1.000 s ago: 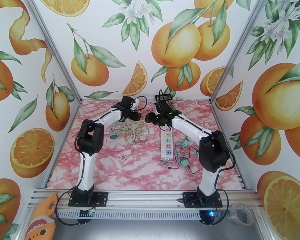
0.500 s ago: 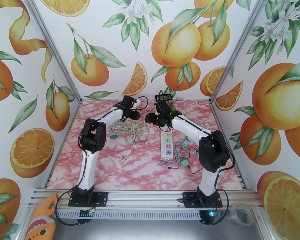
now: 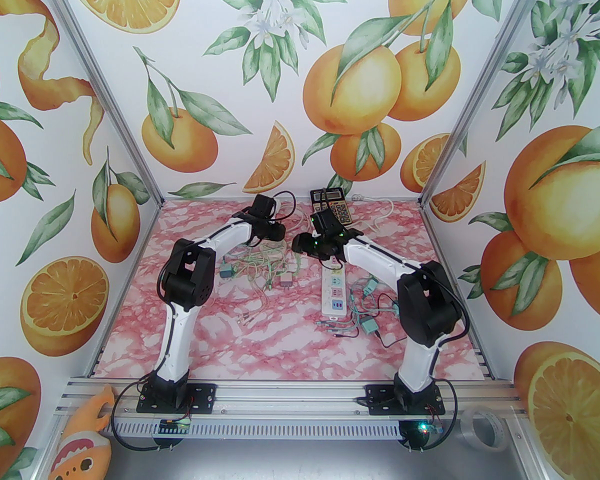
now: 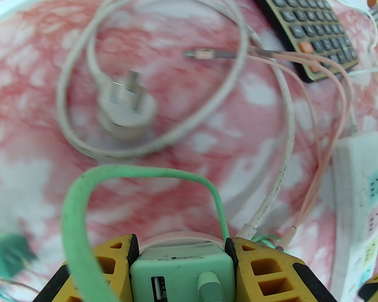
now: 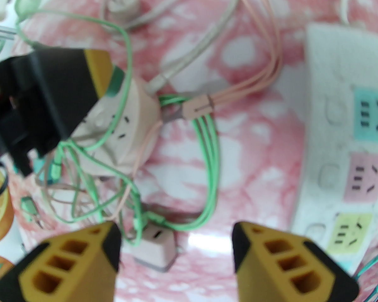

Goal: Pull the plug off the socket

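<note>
Left gripper (image 4: 181, 250): closed on the mint-green plug (image 4: 179, 271). The plug appears seated in the pink round socket (image 5: 129, 124) at the far middle of the tabletop (image 3: 260, 338), left of the white power strip (image 5: 321, 74). We would draw it straight out along its pins, without rocking. Right gripper (image 5: 176, 234): open, hovering just right of the socket over loose green cables (image 5: 212, 156); we judge it should pin the socket's body first, or the socket may lift with the plug.
</note>
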You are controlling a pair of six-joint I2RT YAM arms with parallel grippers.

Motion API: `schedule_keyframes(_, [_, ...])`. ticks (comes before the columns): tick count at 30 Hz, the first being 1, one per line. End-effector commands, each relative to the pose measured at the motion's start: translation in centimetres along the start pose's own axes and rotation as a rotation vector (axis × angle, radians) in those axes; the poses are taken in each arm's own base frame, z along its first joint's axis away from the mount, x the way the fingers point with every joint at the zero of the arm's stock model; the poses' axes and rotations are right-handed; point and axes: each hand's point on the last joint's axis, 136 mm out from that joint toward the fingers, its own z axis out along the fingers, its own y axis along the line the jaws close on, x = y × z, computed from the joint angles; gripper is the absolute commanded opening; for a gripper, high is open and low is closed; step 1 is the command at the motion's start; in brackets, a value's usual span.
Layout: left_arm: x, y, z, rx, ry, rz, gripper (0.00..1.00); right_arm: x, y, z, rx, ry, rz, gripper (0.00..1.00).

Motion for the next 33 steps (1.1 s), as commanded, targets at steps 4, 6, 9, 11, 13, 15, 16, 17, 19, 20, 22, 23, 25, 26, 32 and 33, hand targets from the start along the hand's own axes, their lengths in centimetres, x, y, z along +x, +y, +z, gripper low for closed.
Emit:
schedule_keyframes(4, [3.2,-4.4,-3.5,0.016,-0.022,-0.12,0.36,1.8,-0.1,-1.7,-0.087,-0.015,0.062,0.61])
schedule_keyframes(6, [4.4,-5.4,-4.3,0.011,-0.026,-0.108,0.34,2.6,-0.7,-1.8,-0.084,-0.011,0.073,0.6])
schedule_keyframes(9, [5.4,-5.8,-5.1,0.01,-0.034,-0.134,0.32,3.2,-1.2,-2.1,-0.086,-0.014,0.086,0.6])
schedule_keyframes(11, [5.2,-5.3,-5.5,-0.013,-0.046,-0.133,0.32,3.6,-1.0,-2.1,-0.09,-0.009,0.082,0.6])
schedule_keyframes(13, [4.1,-4.8,-5.8,-0.029,-0.07,-0.109,0.32,3.8,-0.7,-2.2,-0.09,-0.01,0.069,0.6])
schedule_keyframes(15, [2.1,-4.0,-6.0,-0.04,-0.098,-0.092,0.32,4.0,-0.1,-2.0,-0.09,-0.007,0.056,0.6])
schedule_keyframes(16, [1.2,-3.6,-6.0,-0.038,-0.11,-0.089,0.32,4.1,0.1,-1.9,-0.09,-0.003,0.053,0.6])
schedule_keyframes(17, [0.1,-3.1,-6.0,-0.039,-0.123,-0.087,0.32,4.2,0.3,-1.7,-0.093,-0.001,0.05,0.6])
schedule_keyframes(19, [-1.5,-2.5,-5.6,-0.041,-0.143,-0.067,0.32,4.3,0.7,-1.5,-0.093,0.0,0.046,0.6])
schedule_keyframes(20, [-2.0,-2.3,-5.2,-0.046,-0.144,-0.053,0.32,4.3,0.9,-1.3,-0.093,0.002,0.044,0.6])
schedule_keyframes(22, [-2.2,-2.3,-4.1,-0.046,-0.134,-0.025,0.32,4.2,1.1,-0.9,-0.092,0.004,0.042,0.6])
schedule_keyframes(23, [-2.1,-2.2,-3.4,-0.055,-0.128,-0.011,0.32,4.2,1.2,-0.7,-0.091,0.008,0.042,0.6])
schedule_keyframes(25, [-1.3,-1.9,-1.9,-0.063,-0.116,0.002,0.32,4.1,1.4,-0.3,-0.095,0.011,0.043,0.6])
schedule_keyframes(26, [-0.9,-1.6,-1.1,-0.069,-0.106,0.005,0.32,3.9,1.6,-0.1,-0.097,0.01,0.043,0.6])
schedule_keyframes(32, [0.2,-1.2,0.7,-0.109,-0.103,0.016,0.33,2.2,1.9,1.7,-0.085,0.012,0.044,0.58])
schedule_keyframes(33, [0.2,-1.2,0.7,-0.109,-0.107,0.018,0.33,1.9,1.9,2.1,-0.083,0.014,0.051,0.57])
